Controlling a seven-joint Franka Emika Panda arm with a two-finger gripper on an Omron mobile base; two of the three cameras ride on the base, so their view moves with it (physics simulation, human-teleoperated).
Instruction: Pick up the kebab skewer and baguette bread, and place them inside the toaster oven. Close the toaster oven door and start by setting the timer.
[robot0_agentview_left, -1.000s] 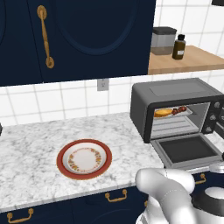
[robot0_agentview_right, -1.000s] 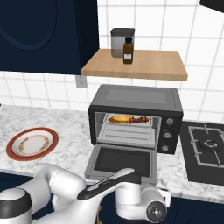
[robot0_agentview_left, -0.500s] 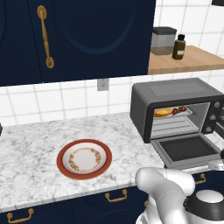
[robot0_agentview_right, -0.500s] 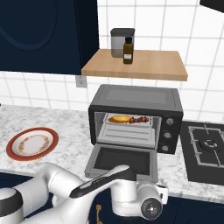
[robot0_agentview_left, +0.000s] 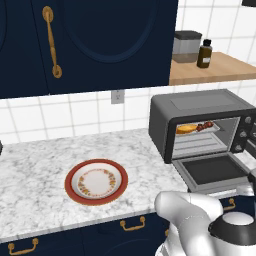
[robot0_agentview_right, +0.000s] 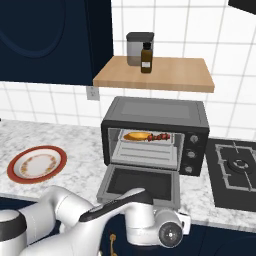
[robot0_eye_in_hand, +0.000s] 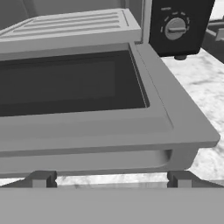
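My arm had shifted left and slightly up; jaws apart, just below the toaster oven door (robot0_eye_in_hand: 109, 127), its edge running left-right.

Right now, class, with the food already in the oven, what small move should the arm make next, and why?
Probably lift the toaster oven door shut: the baguette bread and kebab skewer lie on the rack, and the open gripper sits at the dropped door's front edge.
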